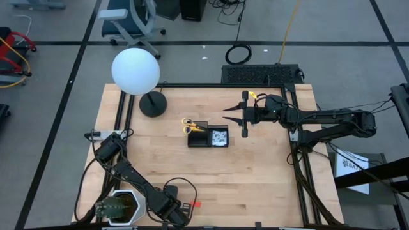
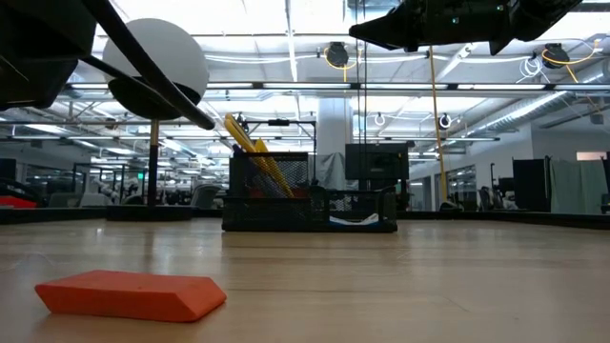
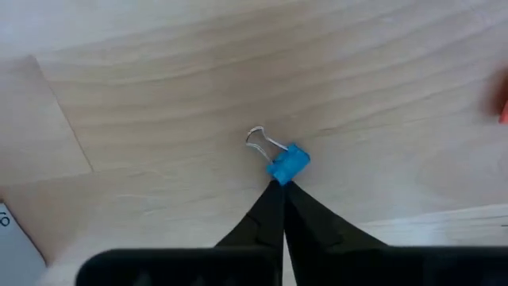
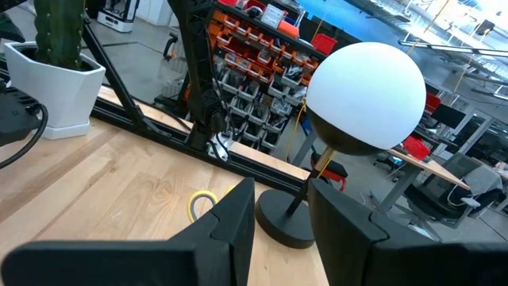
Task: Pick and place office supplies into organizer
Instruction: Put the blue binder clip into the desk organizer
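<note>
Left fingers (image 3: 279, 191): pressed together at the near edge of the desk (image 1: 255, 179). In my left wrist view the tips meet right at a small blue binder clip (image 3: 286, 164). I judge they only meet the edge of its blue body, without holding it.

Binder clip: lies on the bare wood, blue body toward my fingertips, wire loops pointing away from them. Its long axis runs slantwise to my fingers, but a straight lift should suit it.

Red eraser (image 1: 195, 205): flat on the desk just beside my left fingers, not touched.

Organizer (image 1: 208, 135): near the middle of the desk, well apart from my left arm and away from the near edge. The yellow-handled scissors (image 1: 190, 124) stand in its left end, and something pale lies in the right compartment.

Right fingers (image 1: 234, 115): spread, holding nothing, hovering above the desk just beside the organizer's right end. In the right wrist view they look toward the lamp (image 4: 361, 103).

Deciding relation: the clip and eraser lie by my left arm; the organizer lies by my right. The carry runs from the near edge toward the centre, and my left arm must make it.

Risk: a tip-only pinch could let the clip slip or swing.
</note>
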`<state>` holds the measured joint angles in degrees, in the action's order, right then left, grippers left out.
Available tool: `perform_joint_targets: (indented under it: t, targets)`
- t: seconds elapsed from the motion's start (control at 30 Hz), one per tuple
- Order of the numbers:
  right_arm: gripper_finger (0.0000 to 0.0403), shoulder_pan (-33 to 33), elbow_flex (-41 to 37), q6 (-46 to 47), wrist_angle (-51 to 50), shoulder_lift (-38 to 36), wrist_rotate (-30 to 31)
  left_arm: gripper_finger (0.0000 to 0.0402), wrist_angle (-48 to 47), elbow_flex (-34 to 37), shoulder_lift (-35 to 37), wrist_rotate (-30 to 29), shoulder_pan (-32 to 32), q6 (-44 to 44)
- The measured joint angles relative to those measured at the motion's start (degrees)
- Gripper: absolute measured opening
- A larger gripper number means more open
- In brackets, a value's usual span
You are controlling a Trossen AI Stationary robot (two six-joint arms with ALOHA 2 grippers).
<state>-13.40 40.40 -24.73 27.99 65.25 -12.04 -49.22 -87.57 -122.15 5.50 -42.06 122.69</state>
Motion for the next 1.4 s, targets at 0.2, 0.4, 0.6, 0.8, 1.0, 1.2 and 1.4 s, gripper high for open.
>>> perform_joint_targets:
  t: [0.2,0.4,0.6,0.8,1.0,1.2,1.4]
  targets:
    - [0.0109,-0.01,0.00,0.00,0.00,0.02,-0.01,0.0049,0.25,-0.02,0.00,-0.77,-0.09,-0.93]
    - [0.0111,0.00,0.00,0.00,0.00,0.01,-0.01,0.0081,0.45,-0.04,0.00,-3.13,-0.19,-3.09]
    - [0.0112,0.01,0.00,0.00,0.00,0.00,-0.01,0.0110,0.32,-0.04,0.00,-3.39,-0.09,-2.94]
    - [0.0112,-0.01,0.00,0.00,0.00,0.00,-0.01,0.0145,0.10,-0.04,-0.02,-3.82,0.00,-0.33]
    - [0.0111,-0.01,0.00,0.00,0.00,0.00,-0.01,0.0163,-2.03,-0.09,-0.02,-4.15,0.56,1.65]
    - [0.0111,0.00,0.00,0.00,0.00,0.00,0.00,0.0166,-4.71,-0.07,-0.02,-4.37,1.52,3.88]
    - [0.0112,0.00,0.00,0.00,0.00,0.00,0.00,0.0166,-4.31,0.02,-0.02,-5.03,2.49,3.90]
